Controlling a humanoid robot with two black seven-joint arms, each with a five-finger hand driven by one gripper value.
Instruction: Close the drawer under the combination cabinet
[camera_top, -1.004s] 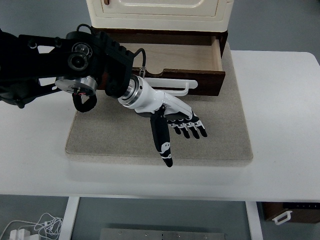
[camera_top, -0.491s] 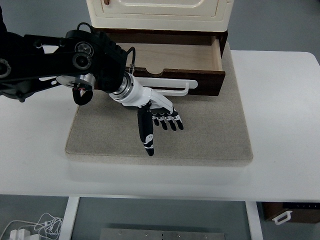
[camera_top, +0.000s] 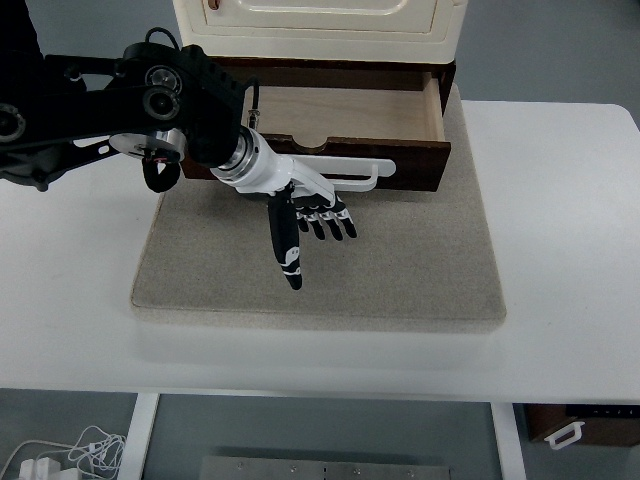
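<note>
One hand (camera_top: 305, 215) beside drawer (camera_top: 340, 125) front, seemingly touching

Light: bright, even, overhead | Shadows: soft one under the left hand (camera_top: 305, 215) on the grey mat (camera_top: 420, 270), falling toward 6 o'clock; drawer (camera_top: 345, 120) interior shaded at its 12 o'clock side | Glare: mild wash on the white table (camera_top: 570, 250) at 3 o'clock | Focus: sharp centre, slight softness at the edges
</note>
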